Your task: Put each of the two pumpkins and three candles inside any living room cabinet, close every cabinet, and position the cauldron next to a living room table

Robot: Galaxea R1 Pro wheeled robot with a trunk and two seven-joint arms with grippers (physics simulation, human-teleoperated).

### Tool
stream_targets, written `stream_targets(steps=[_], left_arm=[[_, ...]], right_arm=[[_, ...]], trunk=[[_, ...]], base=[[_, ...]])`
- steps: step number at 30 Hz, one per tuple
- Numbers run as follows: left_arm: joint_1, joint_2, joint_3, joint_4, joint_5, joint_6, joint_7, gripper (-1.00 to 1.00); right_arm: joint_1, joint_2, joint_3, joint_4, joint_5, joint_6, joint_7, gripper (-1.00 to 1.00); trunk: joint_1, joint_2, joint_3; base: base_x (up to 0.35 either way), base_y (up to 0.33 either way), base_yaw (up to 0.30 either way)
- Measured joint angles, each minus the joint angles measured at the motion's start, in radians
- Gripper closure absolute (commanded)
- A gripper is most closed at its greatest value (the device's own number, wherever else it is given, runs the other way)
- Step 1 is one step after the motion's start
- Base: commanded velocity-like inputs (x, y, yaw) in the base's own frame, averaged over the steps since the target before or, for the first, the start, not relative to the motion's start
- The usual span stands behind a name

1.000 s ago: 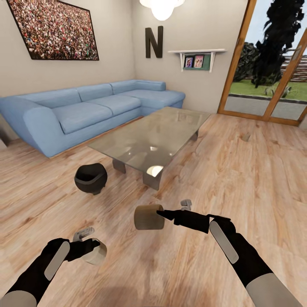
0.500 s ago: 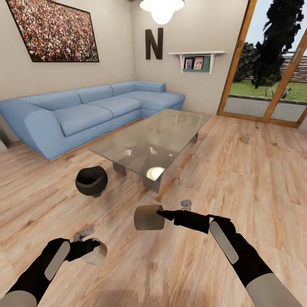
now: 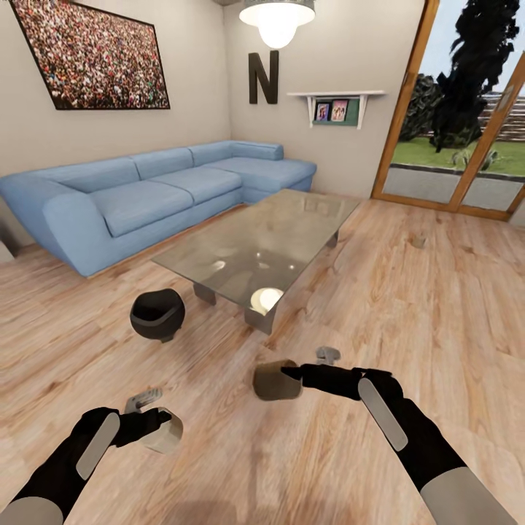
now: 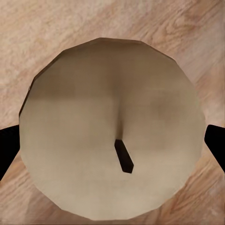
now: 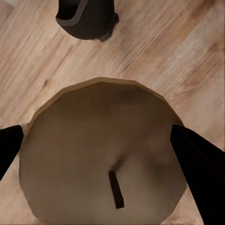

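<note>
My left gripper (image 3: pixel 162 426) is shut on a grey-beige candle (image 3: pixel 165 434) low at the left; the left wrist view looks onto that candle's wick end (image 4: pixel 112 129) between two black fingers. My right gripper (image 3: pixel 286 377) is shut on a second candle (image 3: pixel 274 381) held above the floor; its wick end (image 5: pixel 105 157) shows close in the right wrist view. The black cauldron (image 3: pixel 157 313) stands on the wood floor by the near left corner of the glass-topped table (image 3: pixel 292 219); the right wrist view also catches the cauldron (image 5: pixel 86 18). A third candle (image 3: pixel 419 240) lies far off on the floor. Pumpkins and cabinet are out of view.
A blue corner sofa (image 3: pixel 146 193) runs along the left wall behind the table. Glass doors with a wooden frame (image 3: pixel 397 117) open to the garden at the right. Bare wood floor (image 3: pixel 437 328) spreads to the right of the table.
My right gripper has lowered and shifted a little right with its candle. The view has tilted slightly, so the room sits lower in the picture. The left arm has not moved.
</note>
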Motion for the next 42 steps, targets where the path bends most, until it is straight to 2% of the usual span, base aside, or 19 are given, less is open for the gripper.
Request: stream_targets(steps=[2,4,12,15,18,19,23,30,34,35,42], left_arm=[[0.0,0.0,0.0,0.0,0.0,0.0,0.0,1.0],[0.0,-0.001,-0.001,0.0,-0.002,0.0,0.0,1.0],[0.0,-0.001,-0.002,0.0,-0.006,0.0,0.0,1.0],[0.0,-0.002,-0.002,0.001,-0.008,0.0,0.0,1.0],[0.0,-0.002,-0.003,0.001,-0.011,0.0,0.0,1.0],[0.0,-0.003,-0.004,0.002,-0.012,0.0,0.0,1.0],[0.0,-0.005,-0.006,0.002,-0.013,0.0,0.001,1.0],[0.0,-0.006,-0.008,0.002,-0.015,0.0,0.001,1.0],[0.0,-0.006,-0.009,0.002,-0.015,0.0,0.001,1.0],[0.0,-0.006,-0.009,0.002,-0.014,0.0,0.001,1.0],[0.0,-0.006,-0.009,0.002,-0.014,0.0,0.001,1.0]], right_arm=[[0.0,0.001,0.0,0.0,-0.006,0.02,-0.096,1.0],[0.0,0.001,0.0,0.0,-0.017,0.027,-0.147,1.0],[0.0,0.005,-0.002,0.002,-0.002,0.037,-0.399,1.0],[0.0,0.027,-0.002,0.004,-0.006,0.037,-0.516,1.0],[0.0,0.059,-0.004,0.013,0.0,0.031,-0.686,1.0],[0.0,0.064,-0.004,0.012,-0.009,0.026,-0.718,1.0],[0.0,0.069,-0.002,0.009,-0.035,0.019,-0.748,1.0],[0.0,0.074,-0.003,0.009,-0.042,0.017,-0.748,1.0],[0.0,0.101,-0.004,0.013,-0.05,0.016,-0.752,1.0],[0.0,0.102,-0.004,0.014,-0.037,0.02,-0.752,1.0],[0.0,0.105,-0.004,0.015,-0.04,0.017,-0.752,1.0]], trunk=[[-0.008,0.014,0.006],[-0.015,0.028,0.013],[-0.046,0.084,0.038],[-0.058,0.105,0.047],[-0.069,0.126,0.056],[-0.073,0.133,0.06],[-0.088,0.161,0.072],[-0.115,0.21,0.094],[-0.13,0.238,0.107],[-0.134,0.245,0.11],[-0.161,0.294,0.132]], base=[[0.0,0.0,0.0],[0.0,0.0,0.0],[0.0,0.0,0.0],[0.0,0.0,0.0],[0.0,0.0,0.0],[0.0,0.0,0.0],[0.0,0.0,0.0],[0.0,0.0,0.0],[0.0,0.0,0.0],[0.0,0.0,0.0],[0.0,0.0,0.0]])
